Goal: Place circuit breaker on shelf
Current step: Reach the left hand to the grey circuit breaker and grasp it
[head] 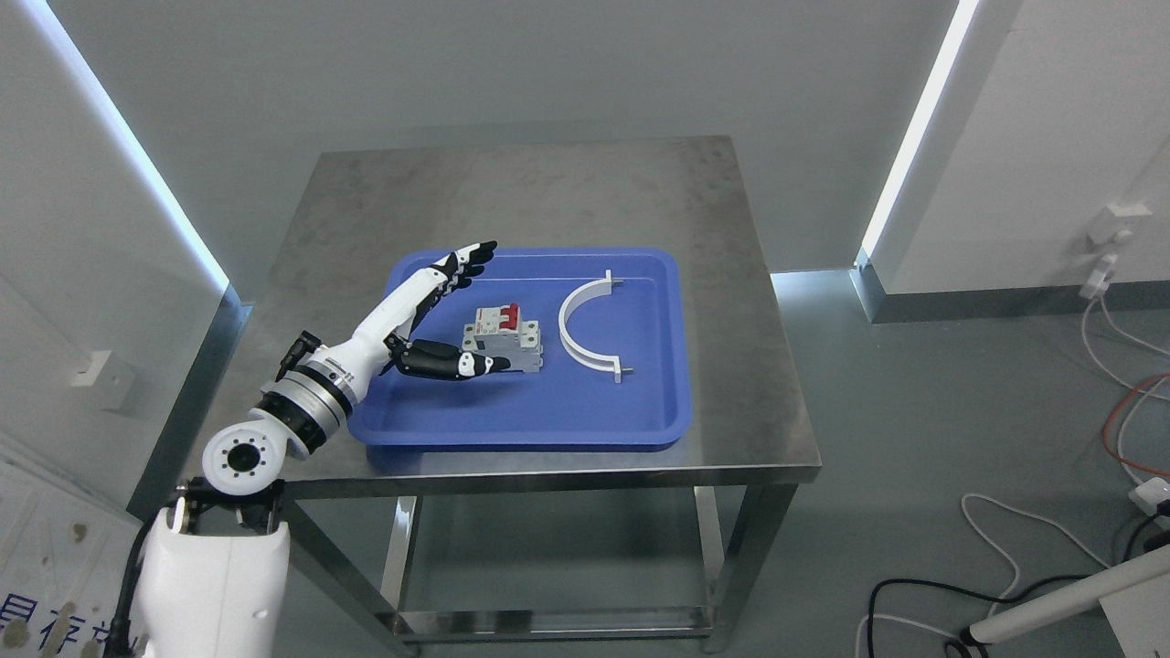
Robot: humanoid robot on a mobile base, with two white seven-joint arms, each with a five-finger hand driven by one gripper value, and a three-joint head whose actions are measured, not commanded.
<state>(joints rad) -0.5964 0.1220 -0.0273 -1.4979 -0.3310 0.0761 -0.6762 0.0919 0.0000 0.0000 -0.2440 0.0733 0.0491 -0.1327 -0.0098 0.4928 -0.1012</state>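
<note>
Boxy grey circuit breaker [504, 339], glossy blue tray [640, 420]

Very little can be read here. The pale panel at the lower left corner [37, 585] carries blue characters along its bottom edge, cut off by the frame and too partial to make out. The grey circuit breaker with red switches [503, 340], lying in the blue plastic tray [585, 420], shows small dark markings on its face, too tiny to read. No other print is legible
</note>
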